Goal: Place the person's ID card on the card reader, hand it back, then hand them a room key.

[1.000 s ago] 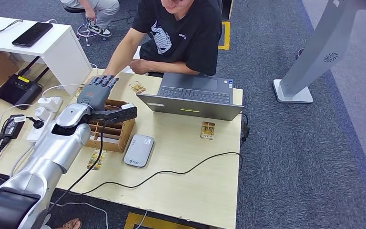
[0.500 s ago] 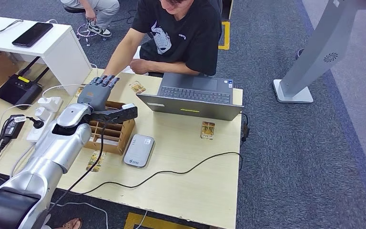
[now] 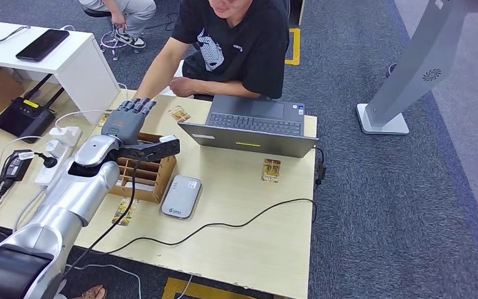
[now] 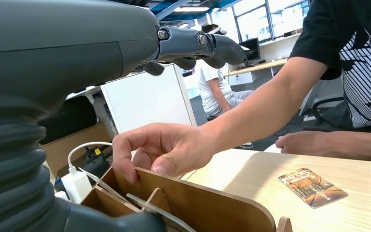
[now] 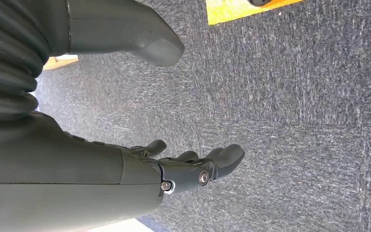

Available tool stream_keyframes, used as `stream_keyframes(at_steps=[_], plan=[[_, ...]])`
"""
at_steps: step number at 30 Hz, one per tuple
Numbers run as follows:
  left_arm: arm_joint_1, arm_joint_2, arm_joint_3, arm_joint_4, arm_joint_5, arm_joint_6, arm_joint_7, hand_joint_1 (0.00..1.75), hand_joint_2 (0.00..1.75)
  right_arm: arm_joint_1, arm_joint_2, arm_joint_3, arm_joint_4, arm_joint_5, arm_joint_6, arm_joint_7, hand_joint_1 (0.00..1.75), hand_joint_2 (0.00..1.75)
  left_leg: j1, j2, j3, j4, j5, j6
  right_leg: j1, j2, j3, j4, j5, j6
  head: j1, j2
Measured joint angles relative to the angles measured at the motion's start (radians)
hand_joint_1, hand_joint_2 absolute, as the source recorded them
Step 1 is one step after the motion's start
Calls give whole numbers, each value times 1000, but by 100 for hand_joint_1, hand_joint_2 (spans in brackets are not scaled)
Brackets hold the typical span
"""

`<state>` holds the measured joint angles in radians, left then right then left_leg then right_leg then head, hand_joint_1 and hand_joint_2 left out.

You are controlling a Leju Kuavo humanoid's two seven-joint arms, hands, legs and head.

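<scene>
Left hand [image 3: 126, 119] hovers over far end of wooden organizer box [image 3: 146, 175], fingers spread, holding nothing. Person's hand [image 4: 162, 147] sits right under it, fingertips on box rim, looks like pinching thin card in slot, hard to tell. Right hand [image 5: 174, 169] hangs by carpet [image 5: 294, 121], loose, holding nothing. Card reader [image 3: 182, 196] lies on surface [image 3: 249, 224] just beside box, nothing on top. Picture cards: one [image 3: 178, 114] near laptop [image 3: 249, 128], one [image 3: 271, 170] in front of laptop, one [image 3: 124, 209] at near edge.

No text, label or number is legible on anything here.
</scene>
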<state>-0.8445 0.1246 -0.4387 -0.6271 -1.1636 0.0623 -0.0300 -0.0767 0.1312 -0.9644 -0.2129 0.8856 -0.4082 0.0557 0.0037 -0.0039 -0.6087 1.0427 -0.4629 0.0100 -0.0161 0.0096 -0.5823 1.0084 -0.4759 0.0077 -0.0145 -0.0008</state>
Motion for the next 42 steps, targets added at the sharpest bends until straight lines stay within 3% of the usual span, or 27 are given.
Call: stream_keyframes(at_steps=[3, 5, 9, 33, 35, 36, 39, 40, 42], plan=[[0, 0, 0, 0, 3, 2, -1, 62, 175, 0, 0, 0, 0, 2, 0, 0, 0, 175, 0, 0, 0, 0, 0, 0, 0, 0, 0, 0, 0, 0, 0, 0], [0, 0, 0, 0, 4, 3, -2, 64, 175, 0, 0, 0, 0, 2, 0, 0, 0, 175, 0, 0, 0, 0, 0, 0, 0, 0, 0, 0, 0, 0, 0, 0], [0, -2, 0, 0, 6, 3, -2, 159, 175, 0, 0, 0, 0, 3, 0, 0, 0, 175, 0, 0, 0, 0, 0, 0, 0, 0, 0, 0, 0, 0, 0, 0], [-25, -10, -17, 21, 7, -46, -8, 169, 175, 0, 0, 0, 0, 5, 20, 0, 0, 175, 0, 0, 0, 0, 0, 0, 0, 0, 0, 0, 0, 0, 0, 0], [-29, -10, -19, 23, 7, -50, -10, 164, 175, 0, 0, 0, 0, 5, 20, 0, 0, 175, 0, 0, 0, 0, 0, 0, 0, 0, 0, 0, 0, 0, 0, 0], [-31, -10, -20, 23, 7, -51, -11, 138, 175, 0, 0, 0, 0, 5, 21, 0, 0, 175, 0, 0, 0, 0, 0, 0, 0, 0, 0, 0, 0, 0, 0, 0], [-34, -10, -25, 23, 12, -50, -14, 25, 175, 0, 0, 0, 0, 5, 21, 0, 0, 175, 0, 0, 0, 0, 0, 0, 0, 0, 0, 0, 0, 0, 0, 0], [-36, -10, -26, 23, 16, -48, -16, 12, 175, 0, 0, 0, 0, 5, 21, 0, 0, 175, 0, 0, 0, 0, 0, 0, 0, 0, 0, 0, 0, 0, 0, 0], [-40, -10, -26, 23, 28, -45, -17, 14, 175, 0, 0, 0, 0, 5, 20, -1, 0, 175, 0, 0, 0, 0, 0, 0, 0, 0, 0, 0, 0, 0, 0, 0]])
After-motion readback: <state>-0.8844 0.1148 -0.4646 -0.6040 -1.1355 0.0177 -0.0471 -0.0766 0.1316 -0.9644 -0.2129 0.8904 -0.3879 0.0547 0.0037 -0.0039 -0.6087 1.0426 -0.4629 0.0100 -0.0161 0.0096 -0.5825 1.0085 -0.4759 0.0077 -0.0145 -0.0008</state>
